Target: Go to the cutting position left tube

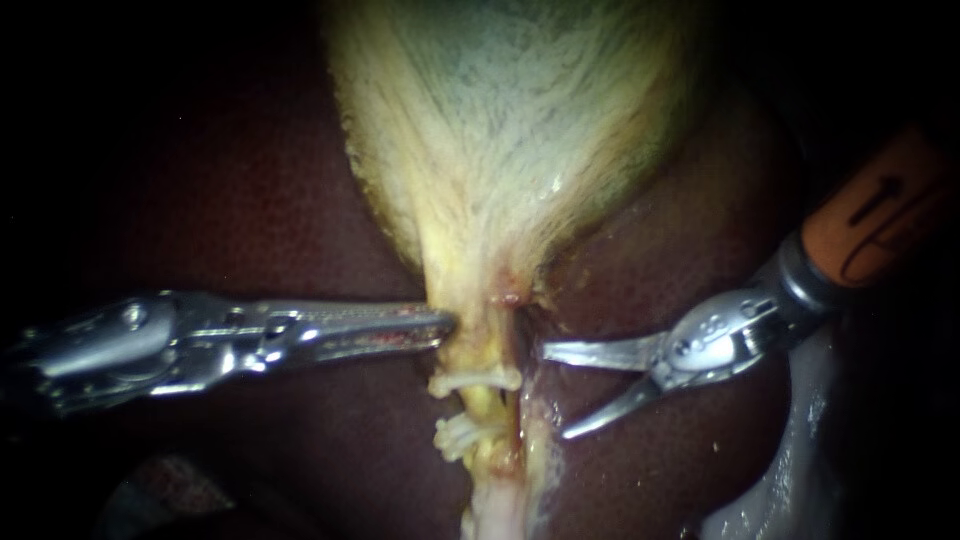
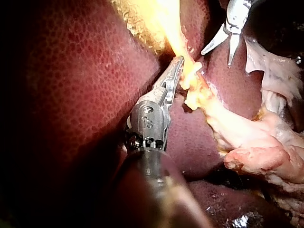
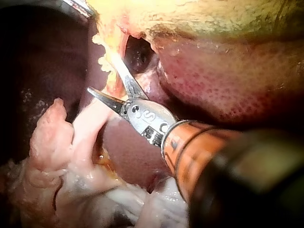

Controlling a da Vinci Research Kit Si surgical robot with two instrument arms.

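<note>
**pincer wide open, just short of the left tube**

the pincer of the right instrument (image 1: 556,392), two narrow pointed steel blades on an orange-collared shaft, stands wide apart and holds nothing. its upper blade points at a thin reddish strand (image 1: 516,400), and i cannot tell whether the tip touches it. the lower blade hangs over the dark maroon, finely mottled liver (image 1: 250,200).

just past that strand lies the left tube (image 1: 483,405), a pale yellow stalk running down from the neck of the whitish, fibrous gallbladder (image 1: 510,130). two white plastic clips (image 1: 478,380) cross it, one below the other, with a short bare stretch between them. it looks soft, wet and a little ragged at the edges.

on its far side the left instrument (image 1: 448,322), a long silver serrated pincer, is closed, and its tip seems to pinch the edge of the stalk above the clips.

by my reading the approach is nearly made. the blades are at the right height and spread, but beside the tube rather than around it. what is left is to bring the bare stretch between them.
</note>
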